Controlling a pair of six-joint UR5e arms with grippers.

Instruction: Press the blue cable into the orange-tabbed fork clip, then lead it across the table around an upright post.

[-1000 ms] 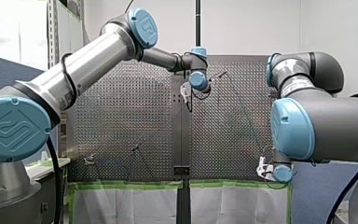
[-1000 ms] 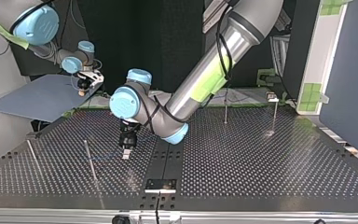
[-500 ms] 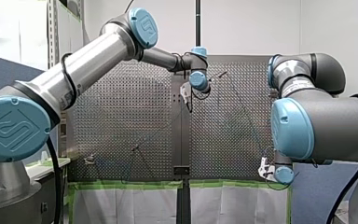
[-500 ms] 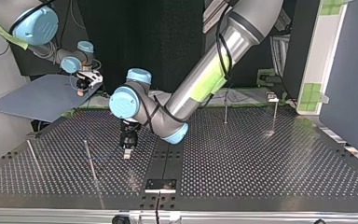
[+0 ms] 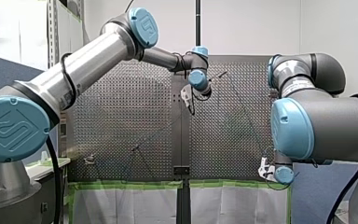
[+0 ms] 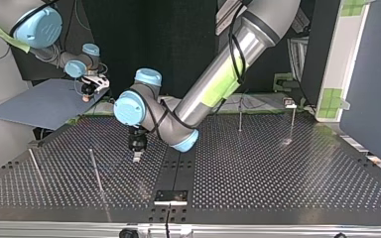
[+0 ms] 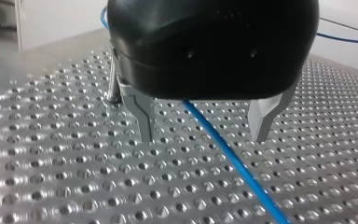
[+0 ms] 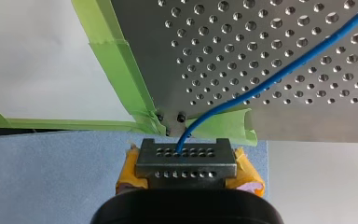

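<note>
If you flip back a second, you'll see my left gripper (image 7: pixel 203 137) has lifted a bit off the table (image 7: pixel 51 154), and its wrist has swung slightly toward the top view's left. My right arm barely budged. The left fingers (image 7: pixel 142 116) are spread wide and gripping nothing. The blue cable (image 7: pixel 235 164) runs dead straight between them, low over the holes, crossing the gap on a slant. Just behind one finger you can spot an upright post (image 7: pixel 113 86). Way off at the table's taped corner, my right gripper (image 8: pixel 185 156) is clamped on the cable's end with its yellow pads (image 8: pixel 249 175). From there the cable heads diagonally out over the perforated plate, past the green tape (image 8: pixel 116 70).
</note>
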